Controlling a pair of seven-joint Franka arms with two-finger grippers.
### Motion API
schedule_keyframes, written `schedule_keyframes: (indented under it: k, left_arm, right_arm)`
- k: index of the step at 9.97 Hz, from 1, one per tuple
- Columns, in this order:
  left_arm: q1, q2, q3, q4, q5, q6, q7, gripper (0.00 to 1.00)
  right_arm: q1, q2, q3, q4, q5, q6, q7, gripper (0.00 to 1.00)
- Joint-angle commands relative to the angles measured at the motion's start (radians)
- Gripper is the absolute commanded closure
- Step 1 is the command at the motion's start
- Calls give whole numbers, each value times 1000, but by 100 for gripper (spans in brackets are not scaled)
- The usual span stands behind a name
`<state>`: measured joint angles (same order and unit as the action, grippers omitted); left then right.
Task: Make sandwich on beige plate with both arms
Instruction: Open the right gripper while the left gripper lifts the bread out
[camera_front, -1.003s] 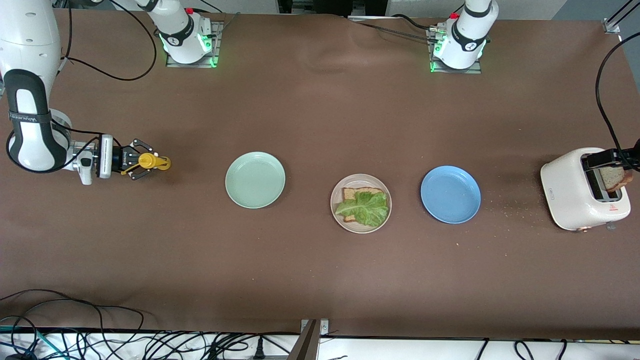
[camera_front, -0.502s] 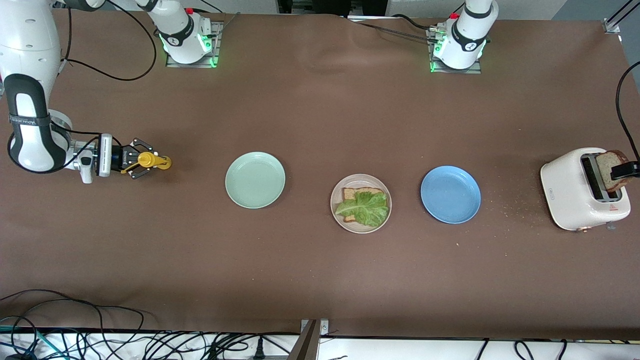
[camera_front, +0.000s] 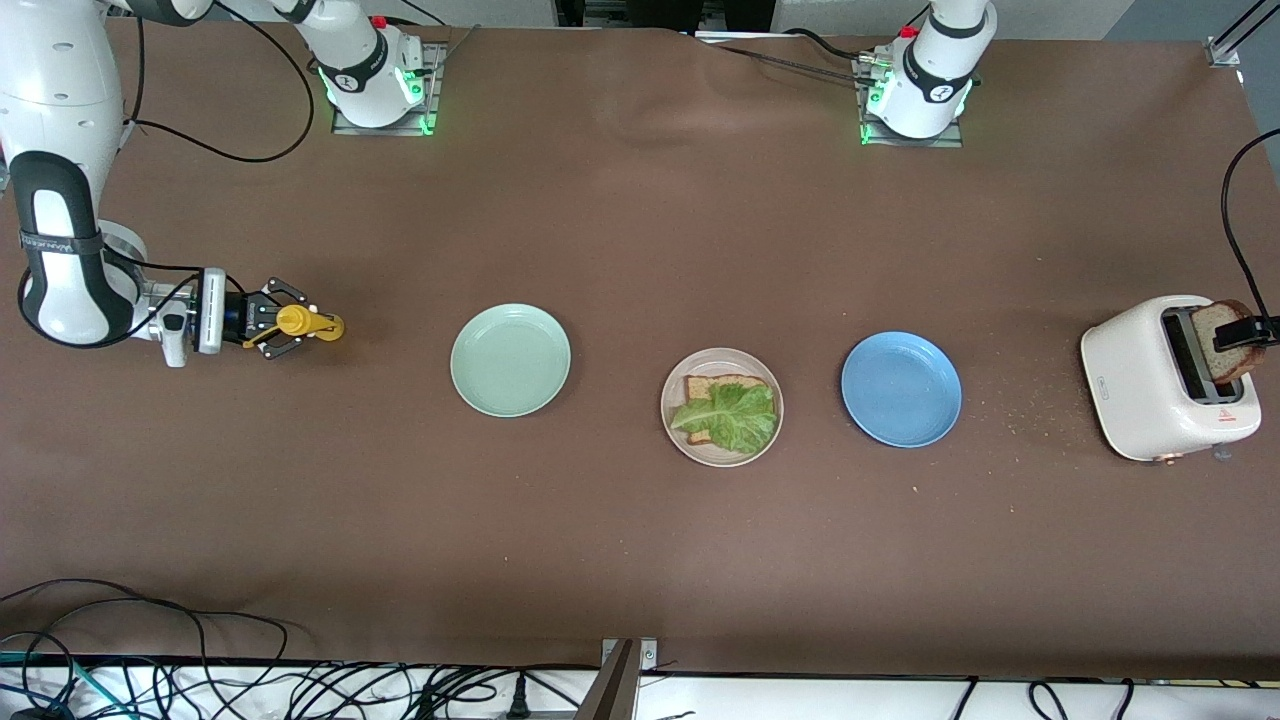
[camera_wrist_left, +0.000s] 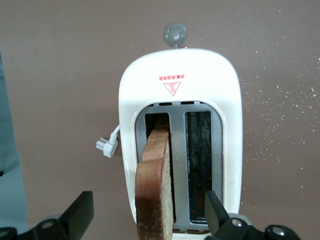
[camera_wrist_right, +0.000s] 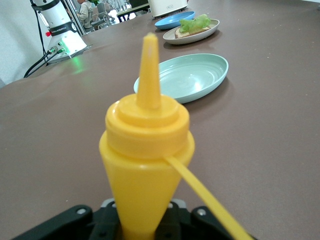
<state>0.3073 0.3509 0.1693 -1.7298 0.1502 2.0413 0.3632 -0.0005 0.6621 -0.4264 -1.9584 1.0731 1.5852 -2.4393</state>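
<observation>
The top-slice step is judged to be in hand: on the beige plate (camera_front: 722, 458), at the centre of the front view, only one slice with lettuce (camera_front: 728, 414) is laid. The second slice (camera_wrist_left: 155, 185) is seen leaning out of the toaster (camera_front: 1140, 385), straddled by the left gripper (camera_wrist_left: 147, 215), fingers spread and clear of it. Closing and lifting are called for next. A yellow bottle (camera_front: 305, 323) is pinched by the right gripper (camera_front: 285, 322), near the frame's edge. The left arm is mostly cut off.
</observation>
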Motion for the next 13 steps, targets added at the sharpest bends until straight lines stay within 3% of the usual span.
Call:
schedule_keyframes:
  k: [1,2,5,7,10,13]
  left_arm:
    - [24,-44,-11,-50,-8,23,51,71]
    - [36,-43,-13,-47,-8,23,71,100]
    - [27,-41,-16,-4,-9,-4,120,100]
    - [7,-26,-16,97,-9,-106,118,100]
    - [-26,49,-16,302,-18,-287,115,100]
    - [-71,100,-16,435,-153,-437,109,100]
  right_arm:
    - [-21,7,9,32,16,-27,2,46]
    - [-22,8,8,45,14,-28,9,37]
    - [-65,33,5,94,-7,-30,14,16]
    - [-104,57,5,142,-62,-45,44,11]
    - [-125,54,3,298,-192,-53,175,11]
    - [-144,42,3,513,-344,-172,469,10]
